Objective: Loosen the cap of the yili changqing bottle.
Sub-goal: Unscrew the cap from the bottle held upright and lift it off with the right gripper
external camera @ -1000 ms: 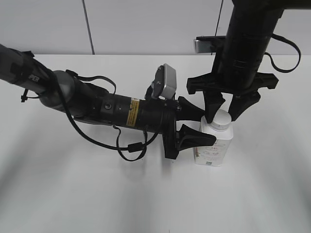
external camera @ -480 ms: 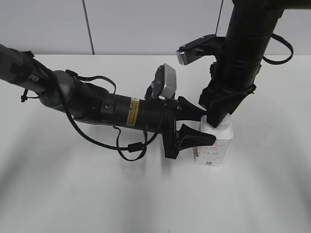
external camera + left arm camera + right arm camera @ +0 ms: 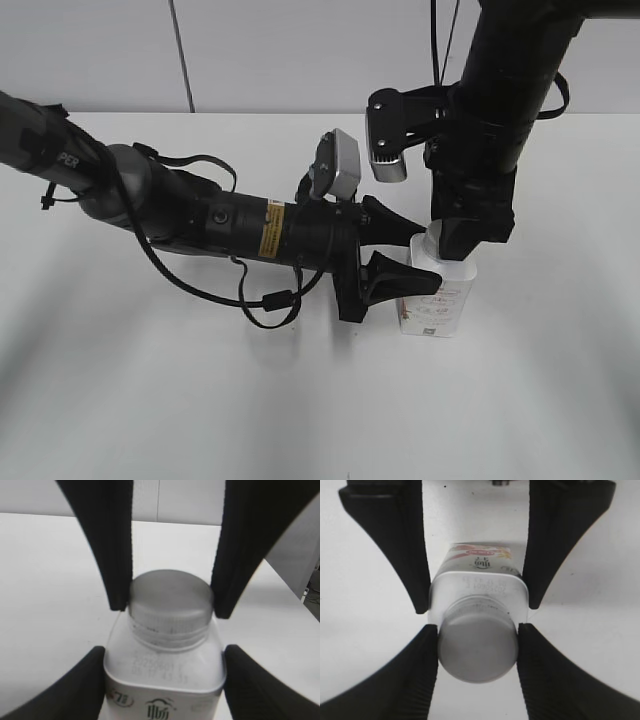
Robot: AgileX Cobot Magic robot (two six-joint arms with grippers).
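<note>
Closest to me in the exterior view is the bare white surface (image 3: 200,400), and standing upright on it, right of centre, is the yili changqing bottle (image 3: 438,300), print facing me.

My left gripper (image 3: 392,258) comes in horizontally from the left, and its fingers are clamped on the bottle's body, one on each side. The left wrist view confirms it: I see my left gripper's own fingers (image 3: 75,690) pressed against both lower flanks of the bottle (image 3: 162,680), with a printed date code on the shoulder just below the neck.

Above that sits the cap (image 3: 170,602), still seated on the threaded neck. My right gripper (image 3: 462,238) drops down on it from above, arm near vertical. In the left wrist view the two dark fingers (image 3: 240,555) from overhead touch the cap's ribbed rim on both sides. My right wrist view looks straight down: the cap (image 3: 477,649) is pinched between the ribbed pads (image 3: 415,675) of the right gripper (image 3: 478,645), closed firmly on it, with the bottle (image 3: 479,575) and the left arm's fingers (image 3: 395,545) beyond.

Farthest back, a pale wall (image 3: 300,50) with two vertical seams.
</note>
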